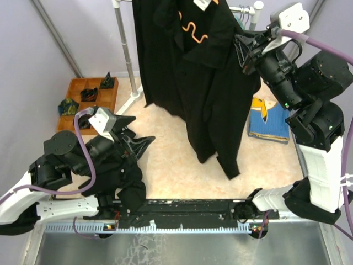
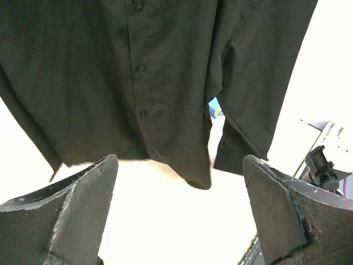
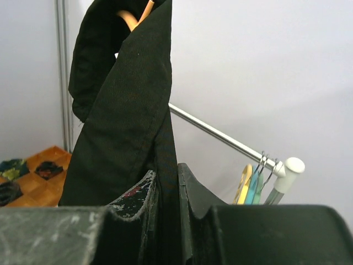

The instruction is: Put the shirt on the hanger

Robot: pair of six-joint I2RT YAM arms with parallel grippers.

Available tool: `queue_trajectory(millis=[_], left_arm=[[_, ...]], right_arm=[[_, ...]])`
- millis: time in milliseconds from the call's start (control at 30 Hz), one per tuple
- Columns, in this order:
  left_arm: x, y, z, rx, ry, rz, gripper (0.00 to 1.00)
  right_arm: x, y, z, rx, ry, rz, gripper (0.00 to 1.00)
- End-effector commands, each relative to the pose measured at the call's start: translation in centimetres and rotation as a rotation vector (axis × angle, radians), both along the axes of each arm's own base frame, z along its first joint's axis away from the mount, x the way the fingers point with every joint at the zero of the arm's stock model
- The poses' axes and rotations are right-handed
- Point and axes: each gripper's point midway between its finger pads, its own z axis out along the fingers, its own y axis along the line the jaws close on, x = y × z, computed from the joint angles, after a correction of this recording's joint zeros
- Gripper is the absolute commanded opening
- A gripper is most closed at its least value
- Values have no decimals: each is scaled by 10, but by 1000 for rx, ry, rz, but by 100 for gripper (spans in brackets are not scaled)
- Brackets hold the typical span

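Observation:
The black shirt (image 1: 212,77) hangs from my right gripper in front of the rail, draped over the orange hanger (image 1: 194,30), whose wavy arm shows at the collar. My right gripper (image 1: 241,51) is up high at the shirt's right edge, shut on a fold of the shirt (image 3: 124,116); the hanger (image 3: 131,16) peeks out above that fold. My left gripper (image 1: 144,144) sits low at the left, open, holding nothing. In the left wrist view the shirt (image 2: 138,77) and its button placket hang ahead of the wide-apart fingers (image 2: 94,187).
A metal rail (image 3: 220,135) carries yellow and teal hangers (image 3: 251,185) at its right end. A blue-and-yellow garment (image 1: 268,118) lies on the table right of the shirt. An orange tray (image 1: 88,96) holds dark clothes at the left. More black cloth (image 1: 124,187) lies under the left arm.

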Motion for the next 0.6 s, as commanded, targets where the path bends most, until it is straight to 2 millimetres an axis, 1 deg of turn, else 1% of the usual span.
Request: queue_trajectory(millis=[0, 100, 200, 333, 400, 500, 567], left_arm=[[6, 8, -4, -45, 35, 66, 100], [12, 11, -25, -26, 83, 117, 100], [16, 11, -47, -7, 137, 157, 100], [17, 9, -74, 16, 208, 181, 99], [15, 7, -84, 14, 238, 179, 99], [11, 5, -95, -4, 271, 164, 99], [9, 4, -99, -17, 289, 157, 99]], right_arm=[[7, -1, 19, 65, -22, -25, 0], [27, 12, -16, 57, 69, -38, 0], [45, 22, -43, 75, 127, -61, 0], [72, 32, -59, 67, 189, -122, 0], [91, 43, -70, 48, 220, -152, 0], [112, 51, -77, 38, 233, -198, 0], [124, 54, -78, 41, 229, -229, 0]])
